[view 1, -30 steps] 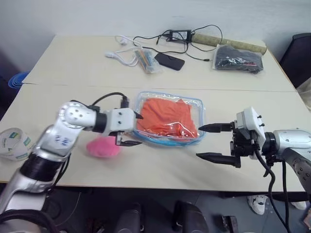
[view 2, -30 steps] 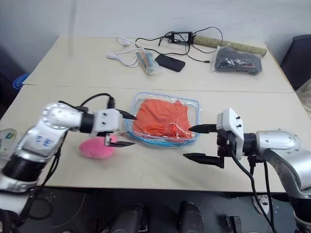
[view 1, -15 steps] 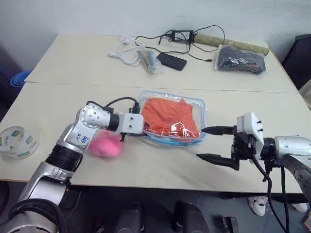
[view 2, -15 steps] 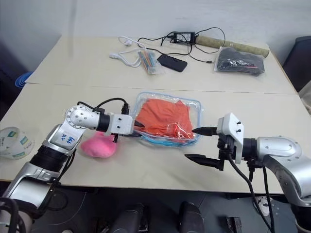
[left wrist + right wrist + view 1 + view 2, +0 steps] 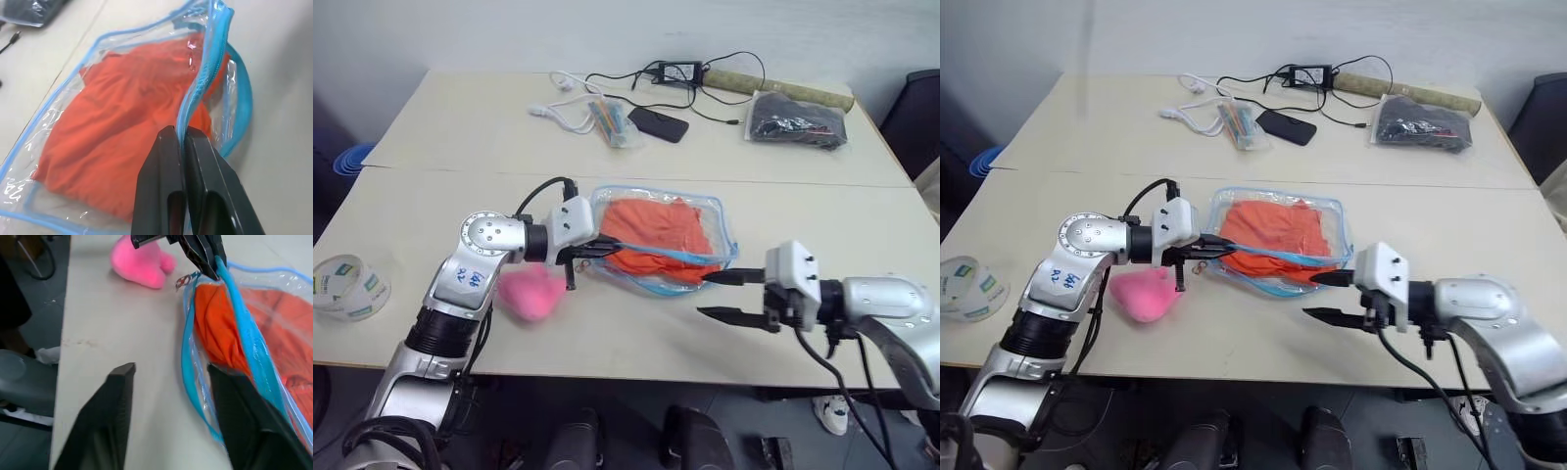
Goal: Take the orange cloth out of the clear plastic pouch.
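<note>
**Left gripper pinches the pouch's zipper edge; cloth inside**

At the far left edge of the table [image 5: 431, 206] lies a tape roll [image 5: 348, 286]. Next along, near the front edge, sits a pink plush [image 5: 532, 293], just beside the left arm's wrist.

The left gripper [image 5: 604, 249] reaches toward the right, its fingers [image 5: 168, 186] pressed together on the light-blue zipper trim at the pouch's near-left corner. In the left wrist view the trim runs straight up out of the clenched fingertips, so the jaws are grasping the pouch [image 5: 715, 217] by that upper lip. The lip is lifted off the lower one, leaving the mouth gaping along the front side.

The cloth [image 5: 658, 232] lies wholly inside the pouch, wrinkled, filling most of it; the pouch rests on the middle of the front table, its held corner raised.

To the right, the right gripper [image 5: 716, 296] points left at the pouch's front-right part. Its two fingers [image 5: 107, 416] stand apart, one above the other, holding nothing. The upper tip is at the pouch's open edge; in the right wrist view one finger seems to lie against the lower blue lip, though whether it actually touches is hard to say.

At the back of the table lie white cables [image 5: 564, 108], a packet of coloured sticks [image 5: 612, 121], a phone [image 5: 655, 123], a charger [image 5: 672, 71], a roll [image 5: 773, 88], and a dark pouch [image 5: 795, 119].
</note>
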You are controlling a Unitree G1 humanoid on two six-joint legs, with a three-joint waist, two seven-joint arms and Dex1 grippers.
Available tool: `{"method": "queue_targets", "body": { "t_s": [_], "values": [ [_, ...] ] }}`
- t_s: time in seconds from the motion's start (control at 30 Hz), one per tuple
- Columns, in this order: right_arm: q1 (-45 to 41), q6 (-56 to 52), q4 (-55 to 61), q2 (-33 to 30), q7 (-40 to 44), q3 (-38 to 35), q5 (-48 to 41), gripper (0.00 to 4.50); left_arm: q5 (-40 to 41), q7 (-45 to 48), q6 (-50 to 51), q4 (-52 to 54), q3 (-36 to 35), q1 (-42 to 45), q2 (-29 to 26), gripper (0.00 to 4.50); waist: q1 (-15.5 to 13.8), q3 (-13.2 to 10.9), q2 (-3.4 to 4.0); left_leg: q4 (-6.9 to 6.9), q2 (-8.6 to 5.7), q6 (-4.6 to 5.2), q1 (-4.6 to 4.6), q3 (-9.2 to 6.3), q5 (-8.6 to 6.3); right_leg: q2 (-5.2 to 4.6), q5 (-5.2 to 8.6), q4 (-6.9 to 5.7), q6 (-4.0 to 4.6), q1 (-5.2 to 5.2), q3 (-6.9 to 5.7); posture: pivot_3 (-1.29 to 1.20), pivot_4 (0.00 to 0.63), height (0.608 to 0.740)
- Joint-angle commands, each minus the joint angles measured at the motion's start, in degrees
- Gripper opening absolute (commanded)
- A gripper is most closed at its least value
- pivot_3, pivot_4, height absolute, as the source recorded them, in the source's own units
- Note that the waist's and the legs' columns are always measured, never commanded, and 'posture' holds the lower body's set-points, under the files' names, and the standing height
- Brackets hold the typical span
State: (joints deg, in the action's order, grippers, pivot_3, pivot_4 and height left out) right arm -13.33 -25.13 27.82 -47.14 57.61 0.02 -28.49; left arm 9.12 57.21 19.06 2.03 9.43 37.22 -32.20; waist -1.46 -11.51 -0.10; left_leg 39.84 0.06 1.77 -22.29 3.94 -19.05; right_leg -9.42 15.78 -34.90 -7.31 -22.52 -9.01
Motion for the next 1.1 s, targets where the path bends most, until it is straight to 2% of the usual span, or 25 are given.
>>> {"method": "queue_targets", "body": {
  "t_s": [0.03,0.1,0.23,0.3,0.37,0.57,0.87,1.1],
  "values": [
    [-2.47,4.15,0.92,5.27,-10.05,5.69,11.23,1.19,1.26,-2.42,2.10,5.12,-1.18,-1.13,0.75,0.13,0.07,0.00,0.00,0.00,-0.01,0.00,0.00,0.00,0.00,0.00,0.00,0.00,0.00,-0.01,-0.01,0.00,0.150,0.740],
    [-2.62,5.27,0.36,8.46,-15.61,8.85,17.62,0.53,0.97,-4.30,2.71,6.16,-1.32,-1.08,1.85,0.13,0.09,0.00,0.00,0.00,-0.01,-0.01,0.00,0.01,0.01,0.00,0.00,-0.02,0.00,-0.03,0.01,0.00,0.150,0.740],
    [-3.02,13.01,-6.02,10.28,-24.19,15.05,33.64,0.53,1.38,-5.16,4.07,7.88,-0.93,-0.63,2.72,0.13,-0.16,0.00,0.00,0.07,-0.02,-0.02,-0.05,-0.01,0.01,-0.03,0.00,-0.01,0.00,-0.01,0.01,0.00,0.150,0.740],
    [-2.96,17.46,-9.07,9.63,-25.61,16.71,38.11,0.96,1.43,-4.98,4.27,8.35,-0.72,-0.53,2.55,0.13,-0.10,0.00,-0.01,0.08,-0.05,-0.01,-0.05,0.00,0.01,-0.04,-0.01,0.00,-0.02,-0.01,0.02,0.00,0.150,0.740],
    [-2.46,18.22,-10.88,9.75,-24.89,16.74,38.59,1.49,1.55,-5.05,4.70,8.58,-0.84,-0.29,2.55,0.13,0.05,0.00,-0.01,0.06,-0.05,-0.02,-0.04,0.00,0.01,-0.03,0.00,0.00,-0.01,-0.02,0.01,0.00,0.150,0.740],
    [-4.61,22.03,-15.22,10.04,-29.18,17.57,48.15,3.52,2.62,-4.16,6.10,11.18,-0.44,-0.60,2.39,0.13,0.20,0.00,0.00,0.03,-0.03,-0.02,-0.03,0.02,0.01,0.00,0.00,0.01,-0.01,-0.02,0.01,0.00,0.150,0.740],
    [-10.00,29.95,-22.64,10.93,-28.58,23.43,59.05,3.52,4.22,-5.93,9.44,13.09,-0.36,0.61,4.29,0.13,0.29,0.01,0.00,0.03,0.03,-0.02,-0.02,0.01,0.01,0.00,0.00,0.01,-0.01,-0.01,0.02,0.00,0.150,0.740],
    [-16.76,31.38,-35.43,17.75,-33.16,25.24,63.14,3.52,5.12,-7.00,11.24,13.88,-0.57,1.13,5.20,0.13,0.99,0.04,-0.04,0.02,0.11,-0.07,0.05,0.00,0.04,0.03,0.00,-0.03,0.00,0.04,0.02,0.00,0.150,0.740]
  ]
}}
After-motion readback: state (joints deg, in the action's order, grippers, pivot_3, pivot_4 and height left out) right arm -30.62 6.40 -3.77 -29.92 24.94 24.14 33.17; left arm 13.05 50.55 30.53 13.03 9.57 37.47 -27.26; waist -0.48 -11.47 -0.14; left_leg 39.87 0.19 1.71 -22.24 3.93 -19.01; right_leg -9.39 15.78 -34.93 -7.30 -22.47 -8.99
